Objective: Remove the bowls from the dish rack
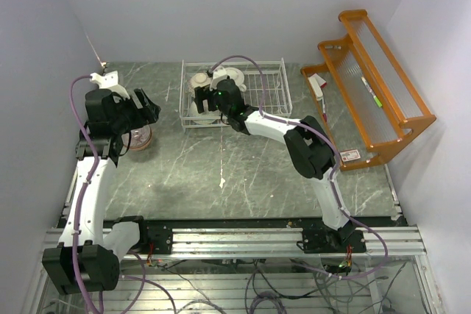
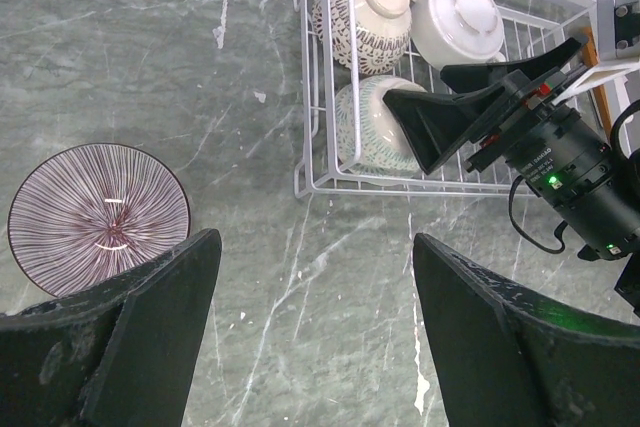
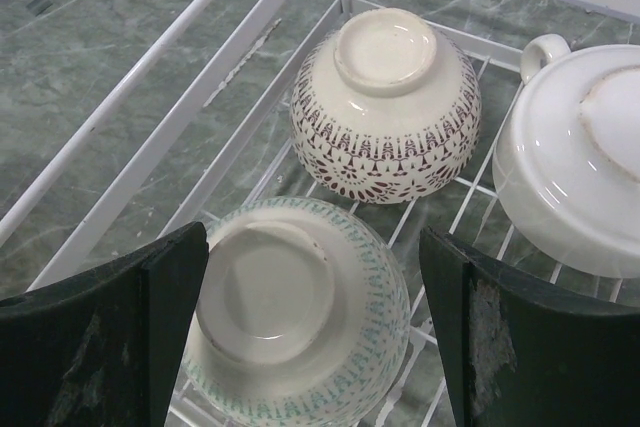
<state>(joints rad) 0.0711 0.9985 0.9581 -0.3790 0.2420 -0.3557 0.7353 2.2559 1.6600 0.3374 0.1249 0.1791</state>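
Observation:
The white wire dish rack (image 1: pixel 268 87) (image 3: pixel 150 87) holds three upturned bowls. My right gripper (image 3: pixel 315 287) (image 1: pixel 204 102) hangs open over the rack's near left corner. Its fingers (image 3: pixel 150 317) stand either side of the teal-patterned bowl (image 3: pixel 300 317) (image 2: pixel 370 127) without closing on it. Behind that bowl lie a cream bowl with dark red lace pattern (image 3: pixel 385 107) (image 2: pixel 362 17) and a white bowl with a side handle (image 3: pixel 580 157) (image 2: pixel 460 17). A striped purple-grey bowl (image 2: pixel 98 219) (image 1: pixel 138 136) stands upright on the table left of the rack. My left gripper (image 2: pixel 315 277) (image 1: pixel 145 106) is open and empty above the table beside it.
An orange wooden shelf (image 1: pixel 375 86) stands at the right edge of the table, with small items on it and a card (image 1: pixel 349 155) at its foot. The rightmost third of the rack has no bowls in it. Walls close in the left, back and right sides.

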